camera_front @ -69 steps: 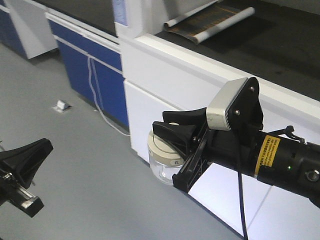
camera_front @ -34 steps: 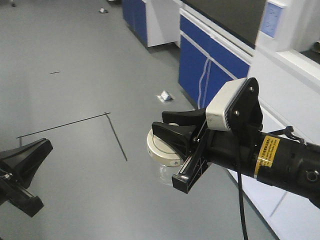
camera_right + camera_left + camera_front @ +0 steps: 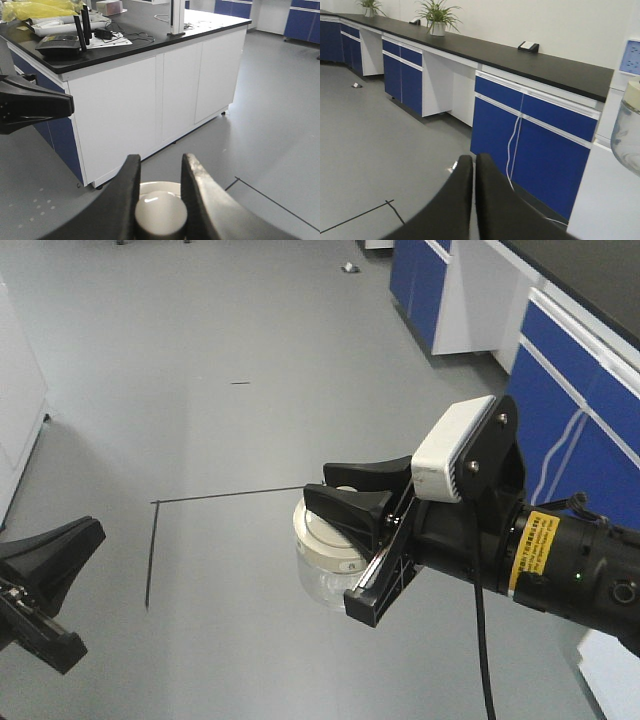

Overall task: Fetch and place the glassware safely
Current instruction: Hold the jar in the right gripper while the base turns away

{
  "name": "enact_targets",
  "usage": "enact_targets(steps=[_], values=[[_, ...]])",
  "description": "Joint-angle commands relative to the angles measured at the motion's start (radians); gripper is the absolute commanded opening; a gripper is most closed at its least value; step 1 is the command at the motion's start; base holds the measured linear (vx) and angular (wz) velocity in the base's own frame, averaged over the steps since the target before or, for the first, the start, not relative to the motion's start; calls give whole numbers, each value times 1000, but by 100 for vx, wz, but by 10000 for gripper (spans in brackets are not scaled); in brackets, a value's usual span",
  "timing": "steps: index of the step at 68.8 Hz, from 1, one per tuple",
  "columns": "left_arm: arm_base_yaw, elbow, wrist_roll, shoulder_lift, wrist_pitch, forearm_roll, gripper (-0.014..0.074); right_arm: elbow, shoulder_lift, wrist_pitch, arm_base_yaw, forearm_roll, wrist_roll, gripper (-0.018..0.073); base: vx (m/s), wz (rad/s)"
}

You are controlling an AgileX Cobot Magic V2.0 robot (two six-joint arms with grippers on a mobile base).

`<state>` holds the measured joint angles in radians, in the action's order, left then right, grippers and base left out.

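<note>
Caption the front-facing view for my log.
Right gripper holds the glass jar by its lid over grey floor; left gripper shut, empty.

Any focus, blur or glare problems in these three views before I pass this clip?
Front view: sharp, even light, the small squat clear glass jar with cream-white knobbed lid readable in the right pincer. Right wrist view: lid knob and pincer fingers soft, white bench behind sharp. Left wrist view: left pincer dark and soft; jar cropped at the right edge, blurred.

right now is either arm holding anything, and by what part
The right gripper holds the glass jar by the knob on its lid. The left gripper is shut and empty.
</note>
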<state>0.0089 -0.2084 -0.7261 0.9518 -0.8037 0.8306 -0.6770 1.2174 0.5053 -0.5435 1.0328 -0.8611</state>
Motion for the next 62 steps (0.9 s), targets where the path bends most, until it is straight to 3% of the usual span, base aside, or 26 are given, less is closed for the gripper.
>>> enact_targets(steps=[1, 62], values=[[-5, -22, -8, -10, -60, -39, 2, -32, -29, 66, 0, -34, 4, -3, 35, 27], [-5, -22, -8, -10, -60, -39, 2, -32, -29, 65, 0, -33, 4, -3, 48, 9]])
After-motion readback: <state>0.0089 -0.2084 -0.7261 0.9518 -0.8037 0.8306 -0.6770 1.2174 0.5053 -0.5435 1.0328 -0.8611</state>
